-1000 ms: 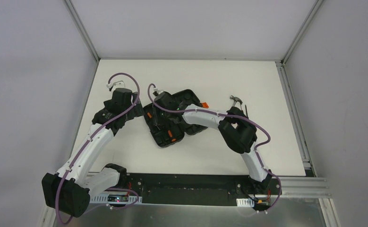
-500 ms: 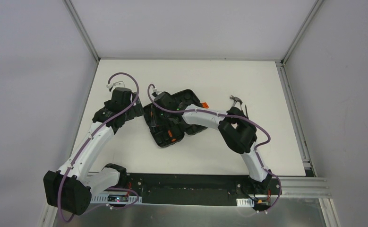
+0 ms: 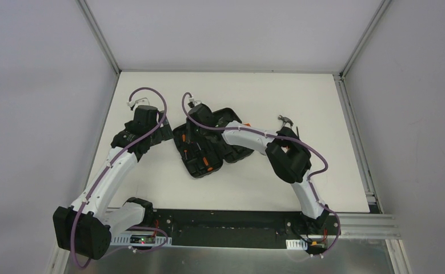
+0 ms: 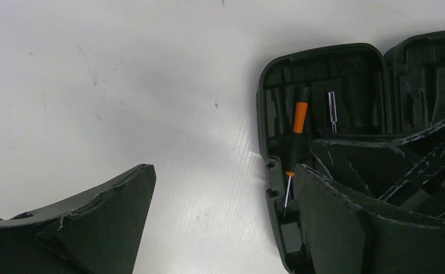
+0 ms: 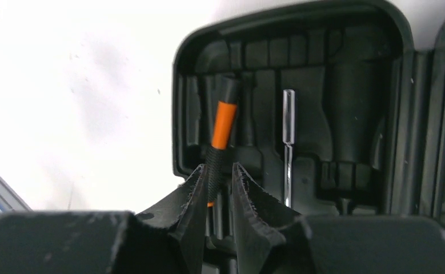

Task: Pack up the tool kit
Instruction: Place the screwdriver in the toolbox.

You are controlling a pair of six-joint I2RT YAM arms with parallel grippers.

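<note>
Left hand wide open; right hand slightly open.

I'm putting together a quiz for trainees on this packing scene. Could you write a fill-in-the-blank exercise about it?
1. The right pincer is near the screwdriver that has the ____ band.
2. The case lies ____.
3. The hammer lies ____ the case, on the table.
4. The left pincer holds ____.
Missing words: orange; open; outside; nothing.
</note>
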